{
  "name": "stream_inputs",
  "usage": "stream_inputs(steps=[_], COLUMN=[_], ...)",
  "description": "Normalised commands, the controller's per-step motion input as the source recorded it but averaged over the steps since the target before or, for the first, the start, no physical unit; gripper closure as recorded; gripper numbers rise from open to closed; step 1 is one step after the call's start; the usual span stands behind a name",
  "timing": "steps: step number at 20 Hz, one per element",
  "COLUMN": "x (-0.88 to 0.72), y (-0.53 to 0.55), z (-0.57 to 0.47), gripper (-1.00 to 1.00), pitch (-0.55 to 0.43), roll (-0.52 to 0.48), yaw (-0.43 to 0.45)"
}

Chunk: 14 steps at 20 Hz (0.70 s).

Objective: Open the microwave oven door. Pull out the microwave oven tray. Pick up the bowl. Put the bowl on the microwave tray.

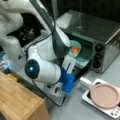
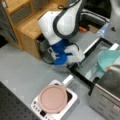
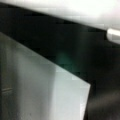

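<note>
Microwave oven door folded down; bowl at cavity mouth; gripper over door, fully open.

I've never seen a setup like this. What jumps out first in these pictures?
The big white robot arm fills the middle in both front views, bent low with its blue-trimmed gripper at the lowered microwave oven door. Behind it, the bowl sits in the mouth of the silver microwave oven, something orange inside it. A pink pan lies on a white square cooktop at a front view's bottom.
</note>
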Motion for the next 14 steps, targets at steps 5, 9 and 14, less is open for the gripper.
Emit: stream_inputs(steps=[5,9,14], x=[0.01,-0.03,-0.04], y=[0.10,0.10,0.08], z=[-0.10,-0.09,-0.08], gripper=[-1.00,-1.00,-1.00], pitch=[-0.073,-0.065,-0.059], roll=[0.139,0.131,0.117], yaw=[-0.114,-0.128,-0.154])
